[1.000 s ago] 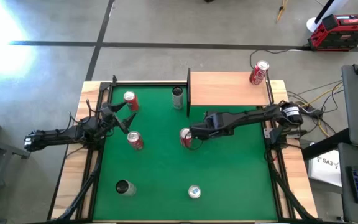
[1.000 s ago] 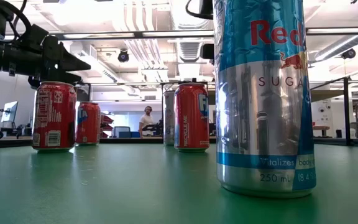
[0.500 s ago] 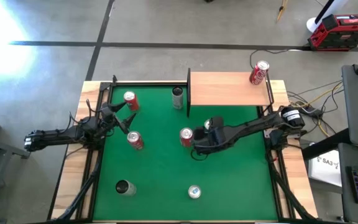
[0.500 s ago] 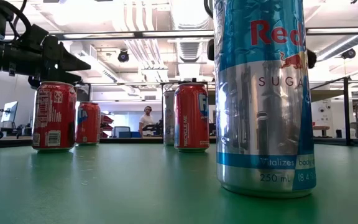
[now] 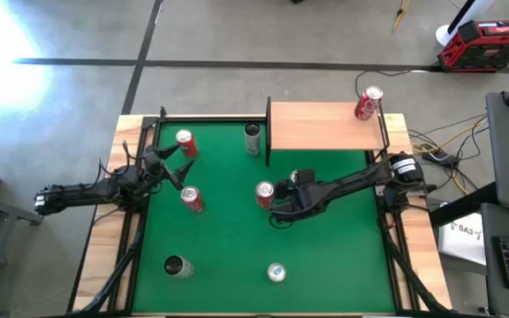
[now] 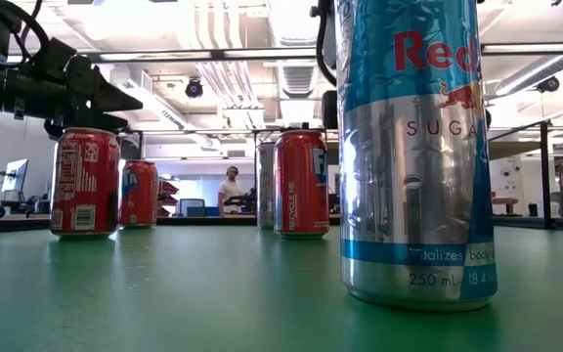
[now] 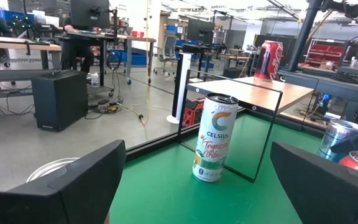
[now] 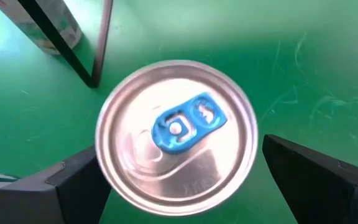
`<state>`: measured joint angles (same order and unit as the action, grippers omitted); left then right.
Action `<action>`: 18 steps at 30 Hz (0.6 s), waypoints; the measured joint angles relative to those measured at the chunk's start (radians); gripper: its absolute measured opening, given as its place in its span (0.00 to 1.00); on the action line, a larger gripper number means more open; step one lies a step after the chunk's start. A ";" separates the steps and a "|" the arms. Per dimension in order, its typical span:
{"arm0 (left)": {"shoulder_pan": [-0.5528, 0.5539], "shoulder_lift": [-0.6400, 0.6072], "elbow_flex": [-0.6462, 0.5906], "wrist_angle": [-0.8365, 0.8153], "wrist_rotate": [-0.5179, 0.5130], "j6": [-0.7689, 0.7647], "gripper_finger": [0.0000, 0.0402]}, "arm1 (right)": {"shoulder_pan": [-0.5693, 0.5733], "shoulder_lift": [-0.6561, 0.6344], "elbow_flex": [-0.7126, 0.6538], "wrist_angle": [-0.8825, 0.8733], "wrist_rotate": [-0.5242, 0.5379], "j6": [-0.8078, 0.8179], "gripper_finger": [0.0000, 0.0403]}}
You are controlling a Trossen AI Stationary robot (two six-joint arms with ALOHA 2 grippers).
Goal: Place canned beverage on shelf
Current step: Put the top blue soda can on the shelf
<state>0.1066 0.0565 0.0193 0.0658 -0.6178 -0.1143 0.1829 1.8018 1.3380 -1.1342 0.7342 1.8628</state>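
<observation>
**Item:** canned beverage (image 8: 178,146), silver and blue body, silver lid with blue tab.
**Location:** centre of the green mat (image 5: 228,238), standing clear of its neighbours. The shelf (image 5: 325,128) lies toward 1 o'clock from it.

**Orientation:** upright, base flat on the mat. The long axis is vertical and the tab end faces straight up into the right wrist camera.

**Right gripper** (image 5: 275,201): over the can, looking down on its lid. Its fingers (image 8: 316,177) are spread wide, one on each side of the lid, and are not gripping yet.

**Left gripper** (image 5: 177,168): spread and holding nothing, waiting at the mat's 9 o'clock side between two red cans.

**Step in hand (judged):** closing in to grasp.
- Keep the lid centred between the fingers.
- Come straight down so neither finger clips the rim and tips the can.
- Close on the cylindrical wall below the rim, not on the lid edge.
- Squeeze across the diameter and keep the axis vertical while lifting.

**Transfer notes (judged):**
- Lift high enough to clear the shelf's black rail.
- Avoid the slim can (image 5: 252,139) standing at 12 o'clock beside that rail.
- Set down apart from the red can already on the shelf (image 5: 368,103), at the shelf's 2 o'clock corner.
</observation>
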 joint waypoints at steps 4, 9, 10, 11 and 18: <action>0.000 0.000 0.000 0.000 0.000 0.000 0.96 | 0.000 0.014 0.000 0.000 0.024 0.052 0.94; 0.000 0.000 0.000 0.000 0.000 0.000 0.96 | -0.002 0.016 0.000 0.000 0.036 0.092 0.88; 0.000 0.000 0.000 -0.001 0.000 0.000 0.96 | -0.004 0.016 0.000 0.000 0.042 0.091 0.86; 0.000 0.000 0.000 -0.001 0.000 0.000 0.96 | -0.007 0.016 0.000 0.000 0.045 0.090 0.84; 0.000 0.000 0.000 -0.001 0.000 0.000 0.96 | -0.023 0.016 0.005 -0.002 0.037 0.099 0.70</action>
<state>0.1062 0.0566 0.0196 0.0650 -0.6174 -0.1143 0.1602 1.8175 1.3433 -1.1365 0.7714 1.9615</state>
